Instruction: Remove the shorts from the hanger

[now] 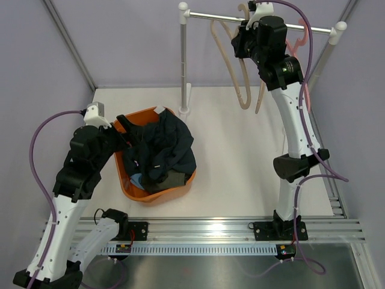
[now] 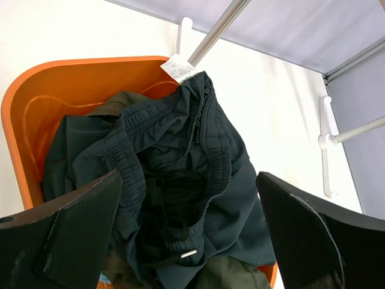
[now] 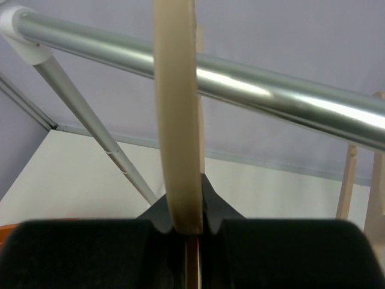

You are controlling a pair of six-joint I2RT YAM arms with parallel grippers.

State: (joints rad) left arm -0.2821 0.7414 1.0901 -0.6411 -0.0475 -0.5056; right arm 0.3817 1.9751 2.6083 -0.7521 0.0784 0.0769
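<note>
The dark navy shorts [image 1: 165, 147] lie crumpled on top in an orange basket [image 1: 129, 194], with the olive green shorts [image 1: 172, 179] and a bit of the light blue shorts [image 1: 137, 180] under them. My left gripper [image 1: 128, 141] hangs open over the basket's left side. In the left wrist view it [image 2: 187, 180] straddles the navy waistband [image 2: 204, 138] without touching it. My right gripper [image 1: 243, 33] is up at the rail, shut on the hook of a bare beige hanger [image 3: 177, 120]. That hanger [image 1: 240, 84] hangs empty.
The metal rail [image 1: 264, 21] crosses the back on an upright pole [image 1: 183, 66] standing behind the basket. A pink hanger [image 1: 299, 45] hangs behind my right arm. In the right wrist view the rail [image 3: 271, 90] runs just behind the hook.
</note>
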